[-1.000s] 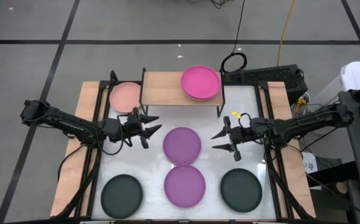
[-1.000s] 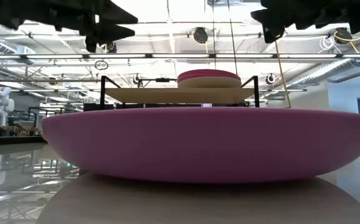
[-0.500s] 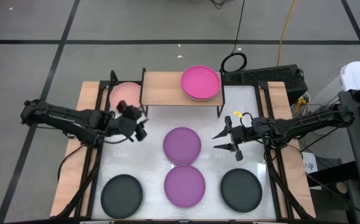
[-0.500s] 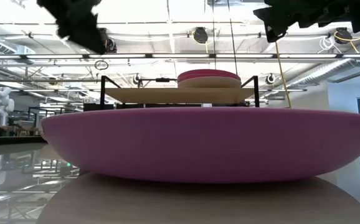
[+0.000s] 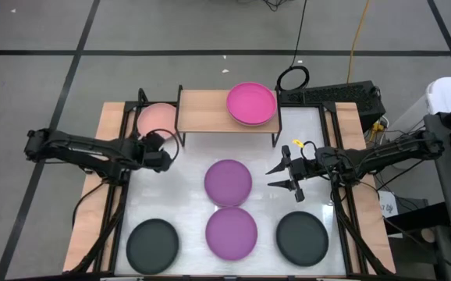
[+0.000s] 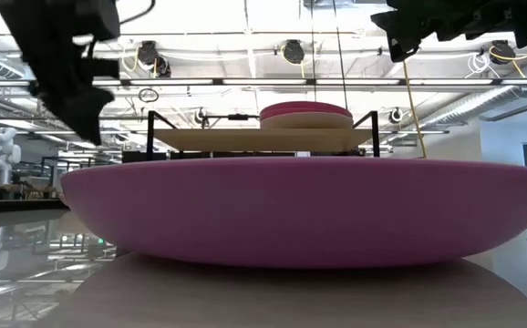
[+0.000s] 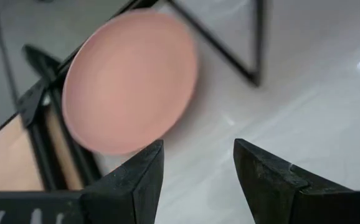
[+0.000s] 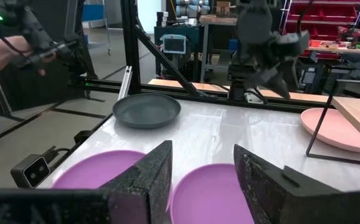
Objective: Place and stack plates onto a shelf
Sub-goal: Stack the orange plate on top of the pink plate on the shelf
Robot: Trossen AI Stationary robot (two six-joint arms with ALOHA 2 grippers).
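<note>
The wooden shelf stands at the table's far edge and carries a magenta plate stacked on a beige one. A salmon plate lies on the table left of the shelf. Two purple plates lie mid-table, and two black plates lie near the front corners. My left gripper hovers open just short of the salmon plate, pointing at it. My right gripper hovers open to the right of the far purple plate.
Black frame rails run along the table's left and right sides. A coiled cable and a dark box lie behind the shelf's right end. A person's hand shows beyond the table in the right wrist view. White tabletop lies bare between the plates.
My left gripper has drawn back toward the table's left and far edge, away from the far purple plate. It has turned from pointing right to pointing at the salmon plate, and has come lower. My right gripper and all the plates have kept still.
</note>
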